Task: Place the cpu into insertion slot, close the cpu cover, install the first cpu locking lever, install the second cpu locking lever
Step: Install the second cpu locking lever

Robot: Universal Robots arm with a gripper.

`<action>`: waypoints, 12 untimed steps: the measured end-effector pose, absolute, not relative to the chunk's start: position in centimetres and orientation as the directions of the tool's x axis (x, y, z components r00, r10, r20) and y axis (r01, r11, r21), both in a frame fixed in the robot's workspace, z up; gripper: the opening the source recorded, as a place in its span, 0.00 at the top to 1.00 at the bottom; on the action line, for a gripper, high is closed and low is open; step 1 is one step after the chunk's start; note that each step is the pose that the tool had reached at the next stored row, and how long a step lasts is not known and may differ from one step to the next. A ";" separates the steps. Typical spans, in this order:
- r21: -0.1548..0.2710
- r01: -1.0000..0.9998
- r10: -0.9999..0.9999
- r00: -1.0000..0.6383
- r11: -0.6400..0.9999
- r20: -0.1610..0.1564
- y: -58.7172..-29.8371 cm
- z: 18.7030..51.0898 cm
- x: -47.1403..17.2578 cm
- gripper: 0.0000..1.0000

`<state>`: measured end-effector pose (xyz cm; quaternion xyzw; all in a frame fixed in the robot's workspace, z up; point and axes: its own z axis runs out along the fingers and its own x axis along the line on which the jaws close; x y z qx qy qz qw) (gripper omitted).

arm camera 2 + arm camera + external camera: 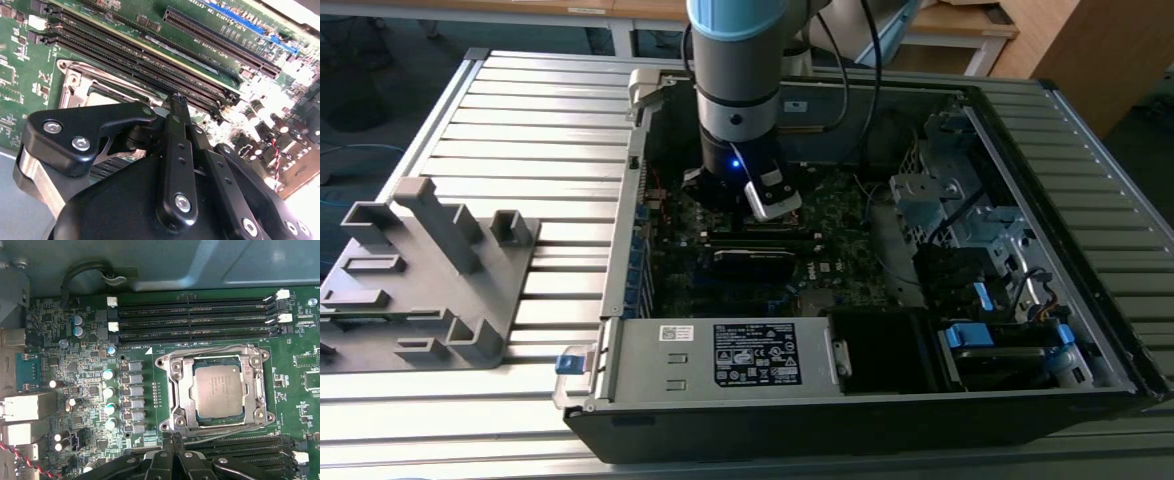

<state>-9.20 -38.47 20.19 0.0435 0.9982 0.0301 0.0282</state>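
A slatted metal surface (pixel 507 100) carries an open computer case (pixel 881 400), with a grey moulded fixture (pixel 427 270) set near the exterior view's left. The arm (pixel 736 80) is lowered into the case, over the motherboard (pixel 75 370).

In the first wrist view, the cpu (pixel 219 390) is seated in the insertion slot (pixel 216 387), silver-grey top facing up. The cpu cover (pixel 182 390) is closed flat around the chip, framing it on all sides. Thin wire locking levers (pixel 220 347) are seen running along the frame edges; whether they are latched cannot be determined.

The hand (pixel 172 440) is positioned just beside the socket, between it and a bank of long black memory slots (pixel 250 447). A second bank of memory slots (pixel 195 317) lies on the far side of the socket. In the second wrist view, the fingertips (pixel 177 102) are pressed together with nothing held between them, above the edge of the socket frame.
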 end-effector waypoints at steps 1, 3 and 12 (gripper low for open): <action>0.065 0.085 0.089 -0.995 0.994 -0.053 -38.5 20.2 -9.2 0.90; 0.074 0.085 0.089 -0.995 0.994 -0.053 -38.5 20.1 -9.2 0.90; 0.110 0.085 0.091 -0.995 0.990 -0.050 -38.5 19.7 -9.2 0.90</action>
